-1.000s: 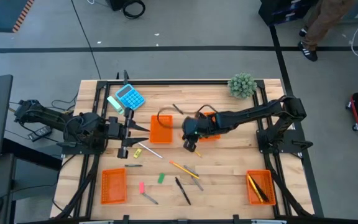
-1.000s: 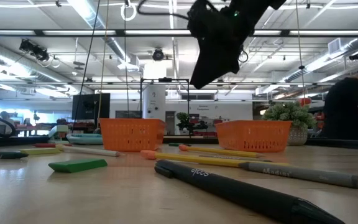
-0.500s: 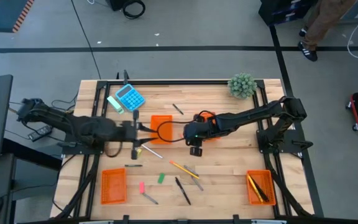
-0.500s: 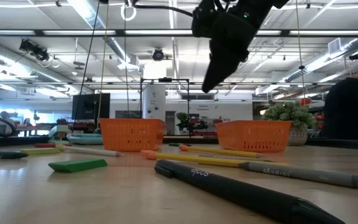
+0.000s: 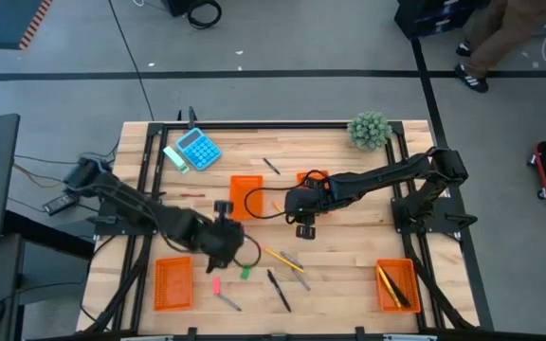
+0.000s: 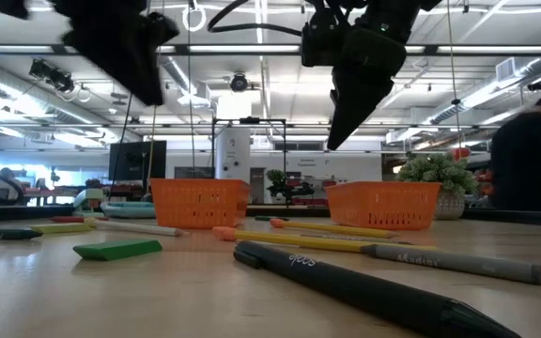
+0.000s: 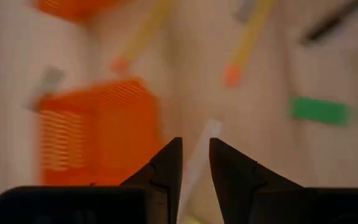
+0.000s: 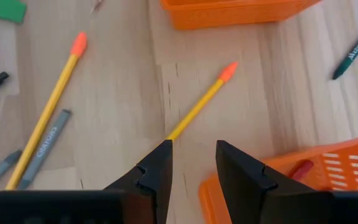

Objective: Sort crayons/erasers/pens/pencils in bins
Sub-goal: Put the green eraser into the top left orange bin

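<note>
Two grippers hover empty, fingers slightly parted: my right gripper [image 8: 191,163] over a yellow pencil [image 8: 199,103] beside a bin [image 8: 272,180], my left gripper [image 7: 194,163] mid-table. I judge a descent here risks nudging the pencil aside or clipping the bin's wall.

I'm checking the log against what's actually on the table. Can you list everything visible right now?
bins: four, orange; two mid-table, two at the high view's lower corners
pencils: two loose, yellow, mid-table; more in the lower-right bin
grey crayons: three; two beside the pencils, one by the pink eraser
pens: at least one, black, below the pencils in the high view
green eraser: one, next to the left gripper
pink eraser: one, beside the lower-left bin
calculator: one, blue, upper left
plant: one, green, upper right
person: one, on the floor beyond the table
left gripper: above the erasers
right gripper: open, empty, above the table's middle
</note>
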{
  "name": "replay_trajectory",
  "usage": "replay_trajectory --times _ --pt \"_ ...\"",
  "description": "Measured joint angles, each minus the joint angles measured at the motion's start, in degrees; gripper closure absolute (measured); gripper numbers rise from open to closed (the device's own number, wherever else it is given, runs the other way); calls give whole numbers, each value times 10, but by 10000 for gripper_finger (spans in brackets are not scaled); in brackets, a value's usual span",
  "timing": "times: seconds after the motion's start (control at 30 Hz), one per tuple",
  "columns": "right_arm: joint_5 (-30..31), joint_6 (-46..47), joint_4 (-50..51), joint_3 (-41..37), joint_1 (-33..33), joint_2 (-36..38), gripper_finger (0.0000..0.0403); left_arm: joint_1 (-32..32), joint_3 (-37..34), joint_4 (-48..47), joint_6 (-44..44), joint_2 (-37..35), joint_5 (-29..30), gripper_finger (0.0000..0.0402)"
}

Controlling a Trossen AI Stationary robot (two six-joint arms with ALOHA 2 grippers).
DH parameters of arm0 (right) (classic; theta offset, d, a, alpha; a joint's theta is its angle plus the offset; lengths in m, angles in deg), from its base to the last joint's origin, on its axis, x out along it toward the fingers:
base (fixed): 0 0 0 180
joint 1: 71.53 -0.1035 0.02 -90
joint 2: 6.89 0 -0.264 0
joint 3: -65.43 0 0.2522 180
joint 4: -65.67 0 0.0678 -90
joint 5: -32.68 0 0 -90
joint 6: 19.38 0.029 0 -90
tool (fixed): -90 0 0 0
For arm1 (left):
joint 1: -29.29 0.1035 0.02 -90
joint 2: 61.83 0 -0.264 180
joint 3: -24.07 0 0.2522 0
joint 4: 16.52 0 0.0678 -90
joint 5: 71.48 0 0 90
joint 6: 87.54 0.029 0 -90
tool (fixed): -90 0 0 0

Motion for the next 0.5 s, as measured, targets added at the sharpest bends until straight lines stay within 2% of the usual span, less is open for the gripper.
replay_trajectory --times 0.1,0.33,0.5 --pt "-1 1 2 0 -12 0 273 -39 -4 -5 -79 19 -38 320" --pt "-3 -9 9 0 -79 0 273 -85 -20 -9 -392 22 -17 320" --pt "27 -30 5 0 -118 0 273 -82 -21 -3 -491 26 -50 297"
